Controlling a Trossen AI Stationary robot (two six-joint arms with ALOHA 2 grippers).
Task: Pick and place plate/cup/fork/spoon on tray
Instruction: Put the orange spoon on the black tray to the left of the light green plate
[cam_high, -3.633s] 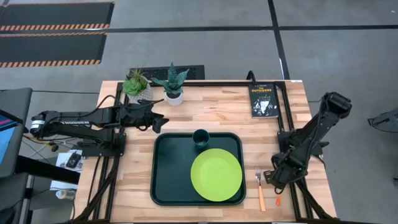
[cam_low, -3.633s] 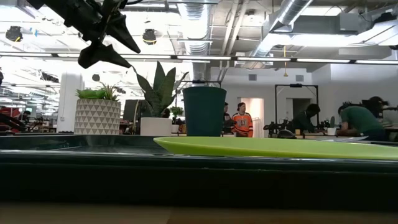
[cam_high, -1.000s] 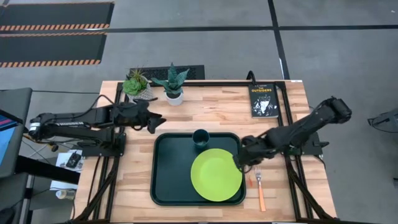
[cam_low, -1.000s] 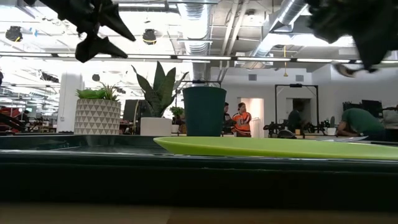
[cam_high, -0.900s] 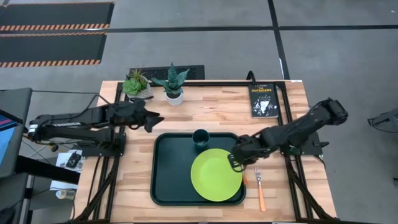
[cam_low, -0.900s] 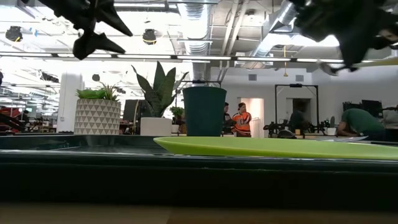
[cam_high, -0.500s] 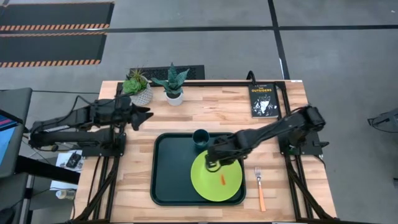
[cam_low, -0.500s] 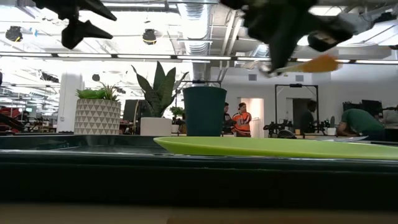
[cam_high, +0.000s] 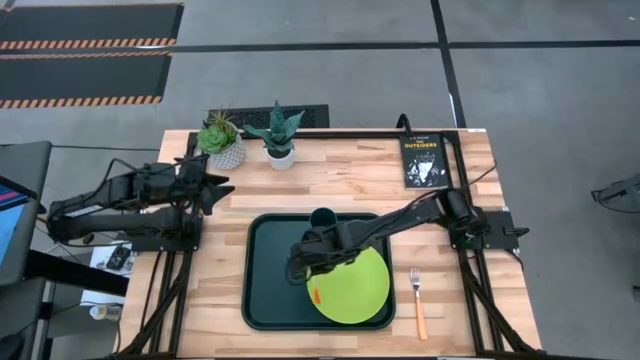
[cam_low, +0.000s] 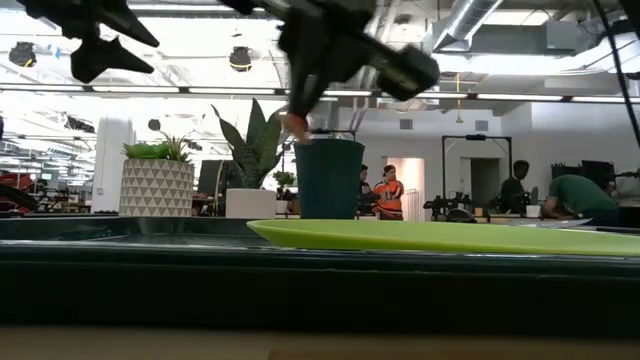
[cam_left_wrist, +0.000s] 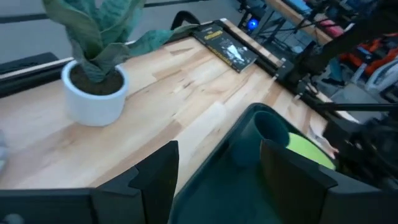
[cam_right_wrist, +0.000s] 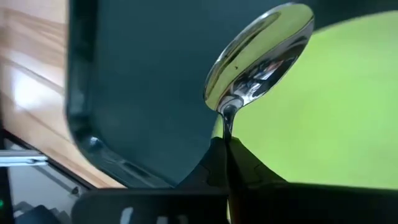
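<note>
The lime-green plate (cam_high: 352, 287) lies in the right half of the dark tray (cam_high: 265, 300), and the teal cup (cam_high: 322, 218) stands at the tray's far rim. Beside the tray's right side the orange-handled fork (cam_high: 418, 300) lies on the wood. My right gripper (cam_high: 303, 268) hangs over the tray at the plate's left edge, shut on the spoon (cam_right_wrist: 261, 53), whose red-orange handle (cam_high: 316, 296) shows below it. My left gripper (cam_high: 215, 185) stands open above the table's far left, near the plant pots, holding nothing. My right gripper pinches the spoon between its two fingers at the thin silver neck (cam_right_wrist: 226, 124) just behind the bowl. The bowl sticks out past the fingertips. The fingers come from above, slanting down. The spoon is lifted clear, over the line between the plate's edge and the tray's floor.
Two plant pots (cam_high: 222, 140) (cam_high: 278, 150) stand at the far left edge, and a black book (cam_high: 423, 160) lies at the far right. The right arm reaches across the plate and tray. Bare wood lies left of the tray.
My right gripper has shut on the spoon and carried it toward the table's left edge, from the wood right of the tray across the plate to the plate's left edge. My left gripper has drawn back toward the left edge, still open.
</note>
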